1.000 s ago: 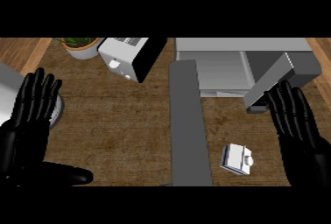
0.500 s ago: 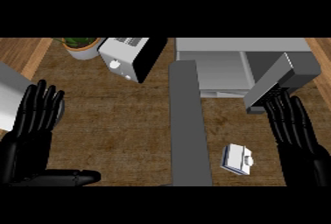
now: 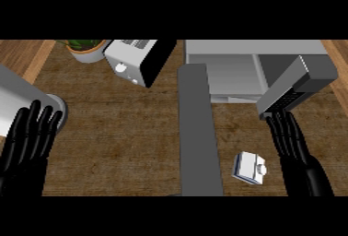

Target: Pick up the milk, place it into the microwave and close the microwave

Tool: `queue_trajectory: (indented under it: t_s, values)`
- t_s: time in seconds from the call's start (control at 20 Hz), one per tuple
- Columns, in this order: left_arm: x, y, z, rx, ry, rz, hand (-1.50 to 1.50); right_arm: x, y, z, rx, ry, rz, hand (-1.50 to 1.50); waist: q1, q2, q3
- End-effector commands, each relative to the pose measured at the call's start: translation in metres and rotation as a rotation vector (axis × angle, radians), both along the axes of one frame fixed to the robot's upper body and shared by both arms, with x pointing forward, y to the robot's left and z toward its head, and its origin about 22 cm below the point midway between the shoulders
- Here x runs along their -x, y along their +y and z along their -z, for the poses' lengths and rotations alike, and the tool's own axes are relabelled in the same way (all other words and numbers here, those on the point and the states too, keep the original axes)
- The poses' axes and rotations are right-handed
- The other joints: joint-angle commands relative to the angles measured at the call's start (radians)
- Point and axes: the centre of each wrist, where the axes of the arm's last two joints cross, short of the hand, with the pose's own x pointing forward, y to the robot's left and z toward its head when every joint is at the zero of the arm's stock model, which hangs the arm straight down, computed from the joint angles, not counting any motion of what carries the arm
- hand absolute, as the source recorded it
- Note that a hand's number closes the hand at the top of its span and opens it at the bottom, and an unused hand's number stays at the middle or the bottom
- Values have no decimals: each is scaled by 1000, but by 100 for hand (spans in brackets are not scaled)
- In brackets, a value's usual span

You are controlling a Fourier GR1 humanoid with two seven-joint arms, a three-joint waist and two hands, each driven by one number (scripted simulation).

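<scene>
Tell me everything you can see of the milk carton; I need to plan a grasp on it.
The milk carton is a small white box with bluish-grey edges and a small round cap on its upward face. It appears to rest on the brown wooden counter, slightly askew, to the right of the grey strip, below the open microwave. The right hand, fingers straight, is beside it, not touching.
</scene>
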Motion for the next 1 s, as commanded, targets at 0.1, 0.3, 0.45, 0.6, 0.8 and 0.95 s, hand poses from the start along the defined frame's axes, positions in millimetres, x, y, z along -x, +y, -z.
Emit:
queue_trajectory:
  t_s: [0.1,0.3,0.45,0.6,0.8,0.95]
  values:
    - [17,-1,20,-19,-3,8,-150,-1,-35,40,29,55,40,-150,1,0,0]
    - [25,-6,6,-7,-3,20,-150,9,-36,74,31,73,52,-150,1,0,0]
    - [26,-11,-7,-10,-6,22,-150,22,-32,103,66,94,79,-150,0,0,0]
    - [29,1,5,-6,3,15,-150,34,-65,107,72,134,97,-150,0,0,0]
    - [26,-19,-16,-9,11,14,-150,18,-63,129,44,94,103,-150,0,1,0]
    - [28,0,-5,4,3,17,-150,11,-62,148,51,128,101,-150,2,1,0]
